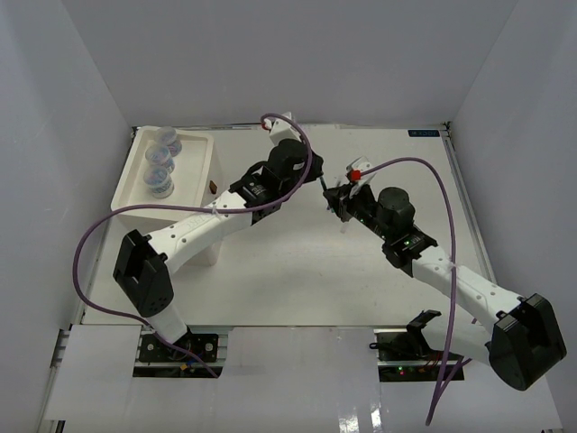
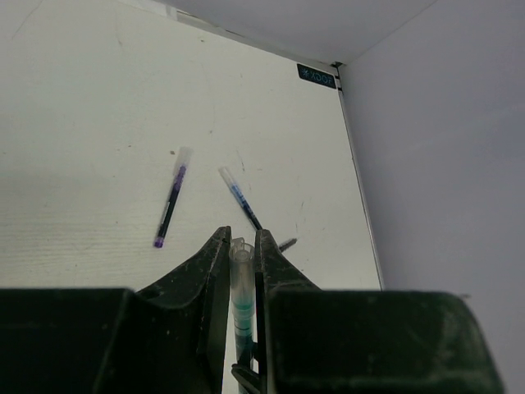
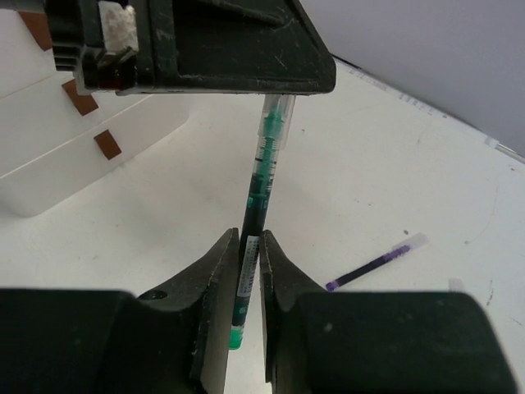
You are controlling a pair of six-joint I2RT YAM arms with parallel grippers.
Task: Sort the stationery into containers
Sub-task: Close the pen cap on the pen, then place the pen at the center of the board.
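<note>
- Pinching the green pen (image 2: 242,289) with my left end effector (image 2: 243,246), both fingers pressed against its clear upper part.
- My right end effector (image 3: 249,245) is clamped on the same pen further down. Its fingers are drawn in tight around the barrel, and the green tip pokes out just below them.
- The pen runs straight from one end effector to the other. Each grips a different end, and the pen is off the counter (image 1: 297,271).
- In the top view this meeting point sits near the middle of the counter, to the right of the white box (image 1: 206,236).
- Three small jars (image 1: 160,162) with bluish contents stand in a row in the box's top tray (image 1: 209,158).
- My right wrist camera shows the box's white drawers (image 3: 49,164) at the left, each with a small brown knob (image 3: 107,144). I cannot tell whether any drawer is pulled out.
- A purple pen (image 2: 171,199) lies flat on the counter, and a blue pen (image 2: 239,197) lies just beside it, not touching. Both are well apart from the box.
</note>
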